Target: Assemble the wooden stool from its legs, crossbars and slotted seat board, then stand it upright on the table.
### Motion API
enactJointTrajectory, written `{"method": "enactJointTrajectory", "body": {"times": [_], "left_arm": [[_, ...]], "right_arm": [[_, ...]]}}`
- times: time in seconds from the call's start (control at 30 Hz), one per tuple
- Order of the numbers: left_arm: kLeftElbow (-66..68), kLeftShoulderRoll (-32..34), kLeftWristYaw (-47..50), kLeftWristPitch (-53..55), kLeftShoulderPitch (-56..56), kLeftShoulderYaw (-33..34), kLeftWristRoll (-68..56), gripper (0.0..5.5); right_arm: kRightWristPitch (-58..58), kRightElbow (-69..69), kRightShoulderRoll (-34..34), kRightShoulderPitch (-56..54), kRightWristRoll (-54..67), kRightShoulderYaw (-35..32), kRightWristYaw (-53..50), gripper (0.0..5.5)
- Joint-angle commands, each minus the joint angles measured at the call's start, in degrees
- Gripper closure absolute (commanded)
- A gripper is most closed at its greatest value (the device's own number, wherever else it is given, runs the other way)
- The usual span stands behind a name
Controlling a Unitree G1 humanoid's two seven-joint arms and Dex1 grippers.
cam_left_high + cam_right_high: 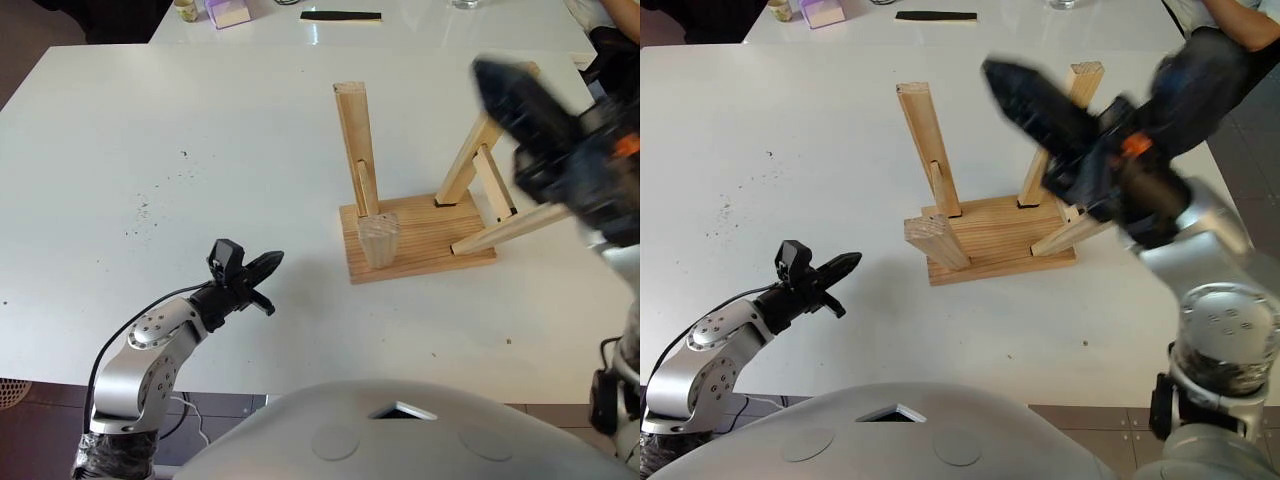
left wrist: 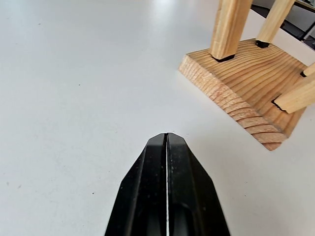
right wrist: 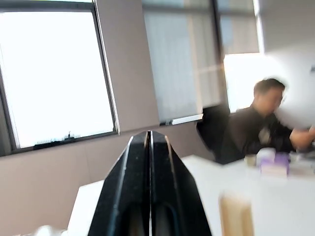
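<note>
White table [image 1: 200, 150]: seat board [image 1: 425, 240] is laid flat, legs [image 1: 355, 140] pointing up. Left gripper [image 1: 272, 262] is held nearby and right gripper [image 1: 998, 75] above the legs, both with fingers pressed together.

Left arm [image 1: 140, 365]: silver casing is showing round screws; a black cable [image 1: 104, 352] is looping beside it.
Left gripper [image 1: 272, 262]: black, tapering to a point.
Right arm [image 1: 1220, 330]: silver shell, black forearm [image 1: 1105, 175] carrying an orange mark [image 1: 1131, 145].

A purple box [image 1: 228, 12] and black strip [image 1: 341, 16] lie on the far table [image 1: 430, 28].
</note>
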Motion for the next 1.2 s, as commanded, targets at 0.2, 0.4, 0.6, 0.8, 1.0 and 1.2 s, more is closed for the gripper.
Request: {"method": "enactJointTrajectory", "body": {"times": [0.2,0.4,0.6,0.8,1.0,1.2], "left_arm": [[-2.6,-1.8,2.7,1.4,-1.3,0.1,-0.6,5.48],[-5.5,-1.7,3.4,5.1,-4.4,-3.3,-1.7,5.48],[-4.4,-1.3,2.9,6.0,-4.8,-4.2,-1.3,5.48],[-4.5,-1.9,3.9,6.8,-4.5,-5.7,-0.6,5.48],[-4.3,-1.1,3.6,7.6,-5.3,-7.3,-0.4,5.48],[-3.4,-0.5,2.7,8.1,-5.6,-8.5,-0.3,5.48]], "right_arm": [[-4.2,26.7,-15.7,-0.6,-27.0,-5.3,8.7,5.5],[-21.8,38.5,-19.9,24.8,-71.1,21.3,19.6,5.5],[-25.6,37.8,-21.8,25.8,-77.5,21.2,27.9,5.5],[-29.1,37.4,-21.7,27.3,-83.7,23.8,37.3,5.5],[-29.8,41.1,-16.4,26.0,-87.7,24.0,35.2,5.5],[-29.4,37.4,-14.9,27.7,-85.3,23.6,39.4,5.5]]}}
